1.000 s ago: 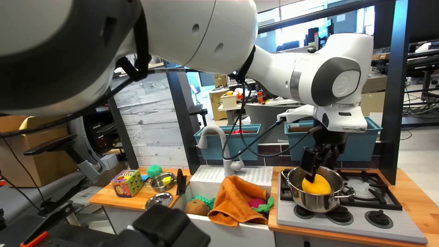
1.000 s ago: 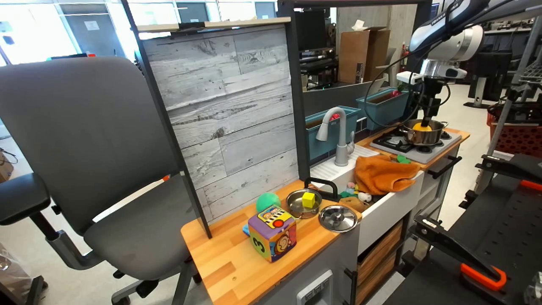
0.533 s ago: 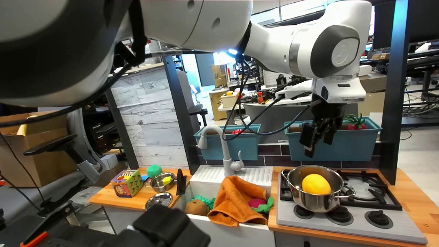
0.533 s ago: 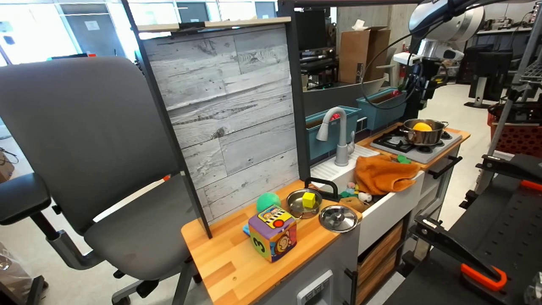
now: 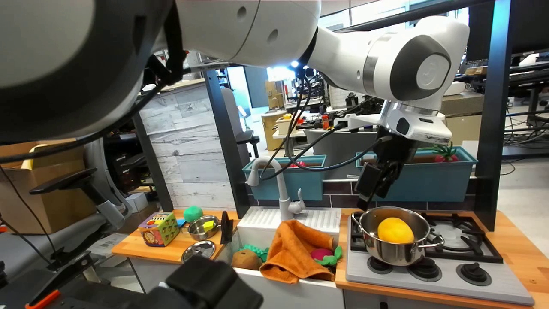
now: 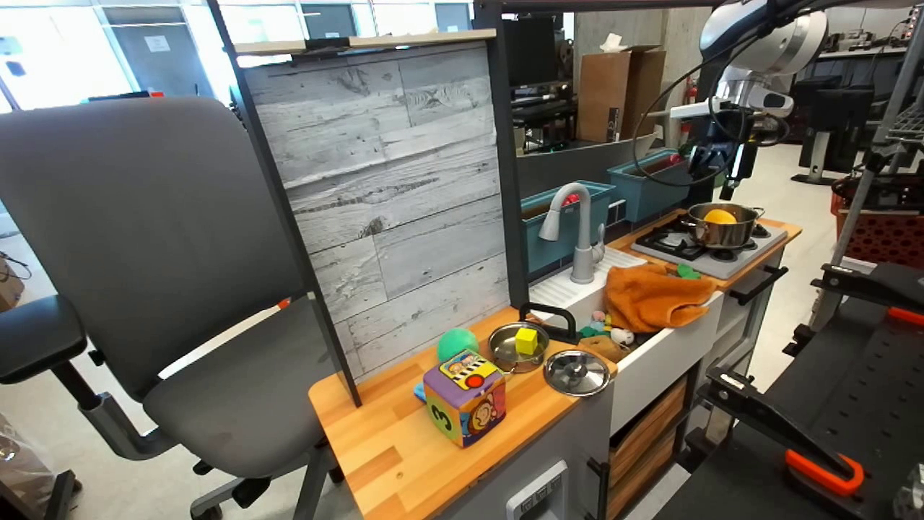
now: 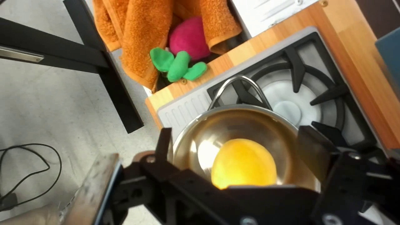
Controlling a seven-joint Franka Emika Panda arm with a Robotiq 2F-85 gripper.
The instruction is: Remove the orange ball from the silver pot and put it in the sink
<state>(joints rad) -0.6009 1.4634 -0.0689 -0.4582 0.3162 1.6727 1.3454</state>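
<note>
The yellow-orange ball (image 5: 395,230), smooth and slightly egg-shaped, lies inside the silver pot (image 5: 388,255) at the lower right of the frame in an exterior view, and just right of the lower middle in the wrist view. The two-handled pot stands upright, its shiny wall rounded and its top open. In both exterior views the white sink (image 6: 663,357), its plain front wall in sight, sits to the left of the pot, apart from it.

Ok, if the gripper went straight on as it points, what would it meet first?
Likely the silver pot, near its sink-side handle: the wrist view shows the pot beyond the open jaws. Depth is unclear; the yellow-orange ball inside could come first.
</note>
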